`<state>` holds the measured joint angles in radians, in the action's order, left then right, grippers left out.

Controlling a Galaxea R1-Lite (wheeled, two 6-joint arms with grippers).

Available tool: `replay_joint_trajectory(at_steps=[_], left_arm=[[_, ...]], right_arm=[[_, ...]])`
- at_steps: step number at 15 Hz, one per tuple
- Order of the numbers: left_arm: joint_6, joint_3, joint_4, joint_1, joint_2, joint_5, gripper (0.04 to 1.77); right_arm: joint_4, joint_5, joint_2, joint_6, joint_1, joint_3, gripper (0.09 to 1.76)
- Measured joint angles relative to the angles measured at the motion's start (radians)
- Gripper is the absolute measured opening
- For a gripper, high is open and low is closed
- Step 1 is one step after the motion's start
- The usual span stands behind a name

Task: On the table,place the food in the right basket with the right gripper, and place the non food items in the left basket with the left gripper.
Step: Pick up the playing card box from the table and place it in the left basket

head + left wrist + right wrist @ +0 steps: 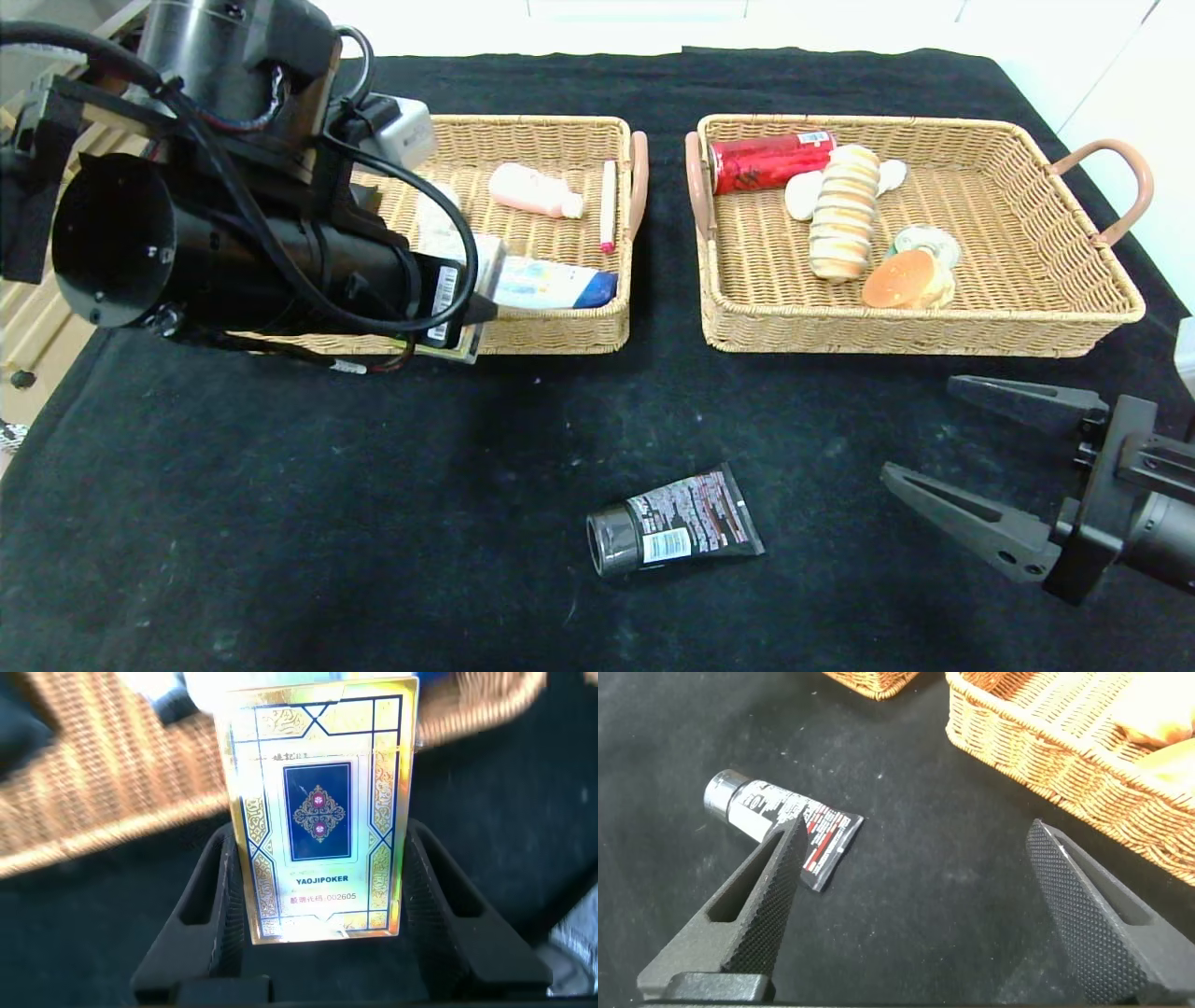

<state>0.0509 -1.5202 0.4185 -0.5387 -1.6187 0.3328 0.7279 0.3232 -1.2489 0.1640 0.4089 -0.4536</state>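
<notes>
My left gripper (318, 863) is shut on a gold and blue playing-card box (320, 812), holding it at the front edge of the left wicker basket (560, 334). In the head view the box (446, 303) shows under the arm. A black tube (674, 532) with a dark cap lies on the black cloth at the front centre; it also shows in the right wrist view (780, 821). My right gripper (920, 427) is open and empty, low over the cloth to the right of the tube, in front of the right wicker basket (915, 331).
The left basket holds a pink bottle (532, 191), a pink pen (608, 205) and a blue-white tube (551, 283). The right basket holds a red can (770, 161), a stack of biscuits (845, 213) and a burger (901, 278).
</notes>
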Motion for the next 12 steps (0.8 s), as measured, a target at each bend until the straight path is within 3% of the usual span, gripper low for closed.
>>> replay_joint_trajectory(at_steps=[8, 12], left_arm=[[-0.02, -0.273, 0.002, 0.051, -0.159, 0.011, 1.02], [-0.034, -0.358, -0.01, 0.068, -0.236, 0.016, 1.02]], right_arm=[[-0.001, -0.001, 0.002, 0.0, -0.001, -0.002, 1.71], [-0.001, -0.002, 0.002, 0.0, -0.001, -0.002, 1.71]])
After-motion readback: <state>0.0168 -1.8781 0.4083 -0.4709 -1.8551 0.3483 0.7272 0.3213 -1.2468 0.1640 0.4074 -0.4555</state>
